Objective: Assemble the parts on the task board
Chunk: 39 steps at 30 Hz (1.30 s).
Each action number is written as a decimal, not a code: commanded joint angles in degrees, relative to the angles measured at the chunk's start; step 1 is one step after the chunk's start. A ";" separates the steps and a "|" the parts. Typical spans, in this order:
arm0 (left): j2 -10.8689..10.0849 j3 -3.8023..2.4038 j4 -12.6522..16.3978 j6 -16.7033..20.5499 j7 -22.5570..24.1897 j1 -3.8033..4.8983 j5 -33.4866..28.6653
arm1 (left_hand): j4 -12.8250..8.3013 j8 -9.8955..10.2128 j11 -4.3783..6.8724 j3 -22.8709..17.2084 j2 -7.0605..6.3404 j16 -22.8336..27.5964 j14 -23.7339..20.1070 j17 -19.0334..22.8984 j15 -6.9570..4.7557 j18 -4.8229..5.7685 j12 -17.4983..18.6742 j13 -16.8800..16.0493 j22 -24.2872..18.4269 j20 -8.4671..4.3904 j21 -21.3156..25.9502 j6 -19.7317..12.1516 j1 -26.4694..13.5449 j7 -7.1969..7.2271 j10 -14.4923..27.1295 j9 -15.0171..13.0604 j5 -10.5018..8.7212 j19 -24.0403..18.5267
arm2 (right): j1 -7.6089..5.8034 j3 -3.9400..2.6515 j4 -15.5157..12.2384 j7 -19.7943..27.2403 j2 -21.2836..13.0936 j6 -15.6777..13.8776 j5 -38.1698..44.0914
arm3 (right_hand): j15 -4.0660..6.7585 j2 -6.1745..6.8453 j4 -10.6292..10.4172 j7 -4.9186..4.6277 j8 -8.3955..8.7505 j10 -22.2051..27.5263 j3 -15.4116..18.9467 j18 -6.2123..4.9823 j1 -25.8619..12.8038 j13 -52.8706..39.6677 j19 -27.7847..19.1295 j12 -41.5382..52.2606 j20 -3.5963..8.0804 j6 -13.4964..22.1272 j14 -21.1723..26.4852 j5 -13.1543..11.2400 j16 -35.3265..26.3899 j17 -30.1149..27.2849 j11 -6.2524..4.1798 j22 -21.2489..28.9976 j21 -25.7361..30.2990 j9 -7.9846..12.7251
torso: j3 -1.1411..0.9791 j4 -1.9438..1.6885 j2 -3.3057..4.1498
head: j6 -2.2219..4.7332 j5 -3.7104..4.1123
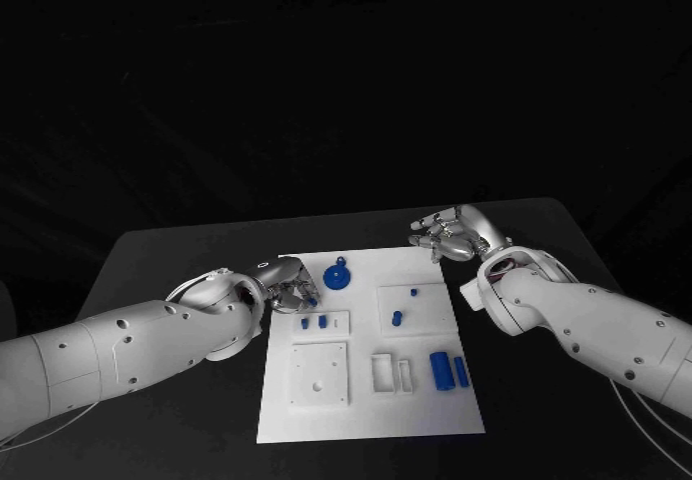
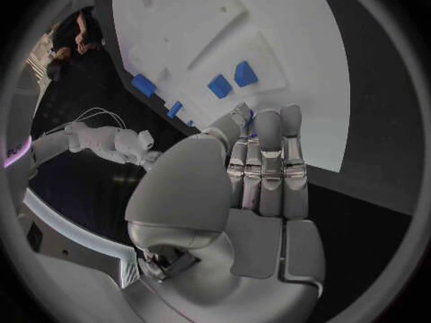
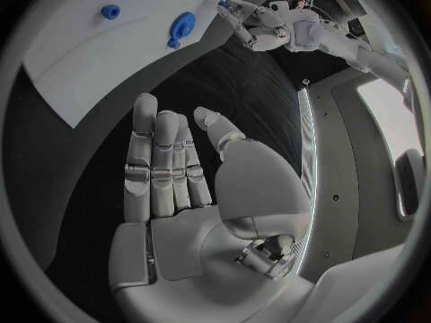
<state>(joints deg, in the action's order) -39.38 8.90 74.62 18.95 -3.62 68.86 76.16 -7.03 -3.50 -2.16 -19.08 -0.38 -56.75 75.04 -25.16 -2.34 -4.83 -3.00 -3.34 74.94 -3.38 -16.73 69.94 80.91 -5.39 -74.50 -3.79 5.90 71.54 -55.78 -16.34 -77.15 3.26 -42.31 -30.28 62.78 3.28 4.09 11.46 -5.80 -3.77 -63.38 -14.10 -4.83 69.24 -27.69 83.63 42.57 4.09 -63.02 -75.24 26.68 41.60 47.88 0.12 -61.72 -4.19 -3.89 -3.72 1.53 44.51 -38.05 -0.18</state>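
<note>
My left hand [image 1: 284, 283] sits at the left edge of the board [image 1: 433, 415], left of centre in the head frame. Its fingers [image 2: 266, 158] are curled nearly closed, side by side, tips at the board's edge, and I cannot tell whether the small blue part [image 1: 310, 299] beside them is pinched. Just right of the hand, a round blue part [image 1: 338, 276] lies on the board near its upper edge. Below it two small blue pegs [image 1: 313, 322] stand in a white block, and further right another small peg [image 1: 397, 318] stands in a second block. Lower right on the board, two longer blue cylinders [image 1: 449, 370] lie side by side next to white brackets [image 1: 391, 373]; a square white plate [image 1: 319, 373] sits lower left. My right hand [image 1: 453, 236] hovers over the table [image 1: 173, 250] at the board's upper right corner, upper right of centre, fingers [image 3: 158, 161] extended, close together, holding nothing.
</note>
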 commanded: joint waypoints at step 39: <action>1.72 -0.01 -1.66 1.08 -0.20 -0.42 0.87 | 0.36 -0.15 -0.16 -0.15 0.10 0.00 0.50 -0.30 0.00 -0.77 -0.35 -0.03 1.21 -0.01 -0.68 0.17 0.32 0.06 -0.06 -0.03 0.24 -0.45 | 0.04 -0.02 -0.12 0.48 -0.09 0.50 0.11 | -0.09 0.35 -0.13 -0.11 0.18 -0.38 -0.08 -0.46 -0.16 0.20 -0.21 -0.02 0.19 -0.11 -0.26 0.22 -0.31 -0.11 0.02 0.24 -0.41 0.05 | 0.00 -0.03 0.01 | -0.02 0.20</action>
<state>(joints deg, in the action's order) -37.86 8.91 72.94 20.19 -3.64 68.49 76.67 -6.80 -3.49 -2.24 -19.02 -0.72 -56.75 75.03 -25.41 -2.33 -4.44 -3.18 -3.35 74.91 -3.38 -17.19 70.00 81.22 -5.23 -74.39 -3.76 5.91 71.55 -55.78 -16.34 -77.18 3.26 -42.40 -30.27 62.78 3.28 4.09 11.46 -5.80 -3.77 -63.38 -14.10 -4.83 69.24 -27.56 83.63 42.57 4.10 -63.02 -75.24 26.64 41.60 47.82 0.12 -61.53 -4.41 -3.89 -3.72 1.51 44.51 -38.04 0.01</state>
